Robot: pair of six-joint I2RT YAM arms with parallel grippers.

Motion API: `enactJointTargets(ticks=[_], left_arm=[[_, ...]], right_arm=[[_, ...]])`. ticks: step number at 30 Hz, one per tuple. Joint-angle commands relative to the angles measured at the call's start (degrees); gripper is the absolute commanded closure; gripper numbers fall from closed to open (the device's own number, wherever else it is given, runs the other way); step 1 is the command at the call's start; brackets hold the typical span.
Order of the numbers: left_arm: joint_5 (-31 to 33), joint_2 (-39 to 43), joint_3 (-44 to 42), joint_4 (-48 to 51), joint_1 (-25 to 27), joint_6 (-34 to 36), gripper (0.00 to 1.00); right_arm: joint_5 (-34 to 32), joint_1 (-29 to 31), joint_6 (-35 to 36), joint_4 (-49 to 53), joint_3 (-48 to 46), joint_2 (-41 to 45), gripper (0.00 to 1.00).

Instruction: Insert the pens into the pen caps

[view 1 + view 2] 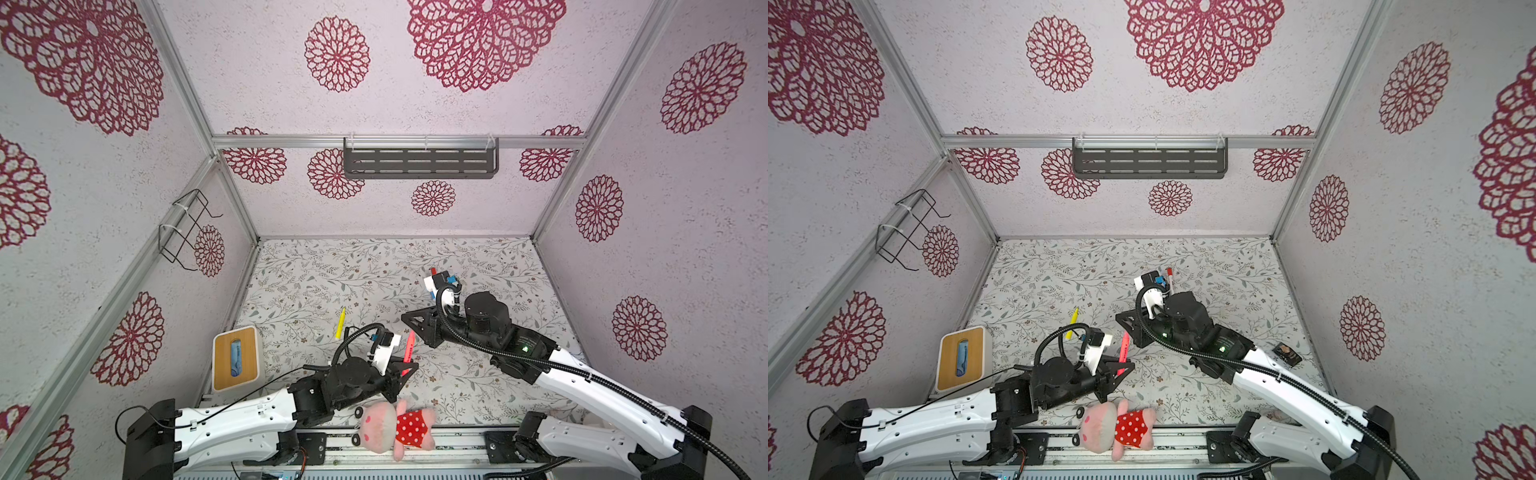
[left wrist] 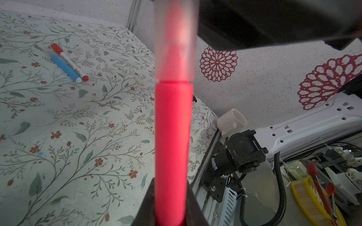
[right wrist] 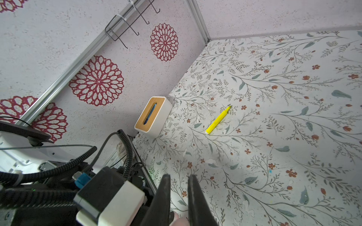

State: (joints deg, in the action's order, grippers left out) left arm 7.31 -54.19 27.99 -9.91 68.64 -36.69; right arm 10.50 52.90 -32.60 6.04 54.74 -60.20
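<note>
- Left wrist view: the pink-red pen [image 2: 173, 127] is gripped by the left claw [image 1: 406, 372]. Its blurred far end is sheathed in a translucent cap [image 2: 175, 49].
- The right claw [image 3: 179, 178] is seen closed to a slit; a pinkish scrap between its jaws is cut off.
- The blue pen [image 2: 65, 68] and white-barrelled pen [image 2: 69, 61], laid side by side, are mostly hidden in both top views.
- The yellow pen [image 3: 217, 120] is ringed by bare worktop [image 3: 274, 137].

— What sort of place is this?
— A robot lab's test booth: aluminium frame bars [image 1: 282, 142] hold wallpapered panels [image 1: 374, 104], and a left arm [image 1: 232, 419] and right arm [image 1: 582, 382] sit on a metal rail [image 1: 457, 451] beside the floral tabletop [image 1: 316, 270].
</note>
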Motion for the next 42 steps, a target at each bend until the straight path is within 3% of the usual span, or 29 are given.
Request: enactJointTargets(ticks=[1, 15, 21, 42], left_arm=[[2.5, 2.4, 0.1, -3.4, -0.9, -0.7, 1.00], [-4.0, 2.8, 1.1, -3.6, -8.2, -2.4, 1.00], [-4.3, 3.9, 0.9, -3.0, -10.4, -2.4, 1.00], [-6.2, 10.3, 1.6, 0.5, -17.3, -1.5, 1.00]], right_arm=[[2.6, 0.3, -2.2, -1.0, -2.8, 0.4, 1.00], [-1.0, 7.0, -5.2, -7.4, -10.6, -1.6, 1.00], [-5.6, 11.2, -4.2, -8.1, -12.2, -3.8, 1.00], [-6.7, 18.3, -5.9, -15.9, -19.8, -5.5, 1.00]])
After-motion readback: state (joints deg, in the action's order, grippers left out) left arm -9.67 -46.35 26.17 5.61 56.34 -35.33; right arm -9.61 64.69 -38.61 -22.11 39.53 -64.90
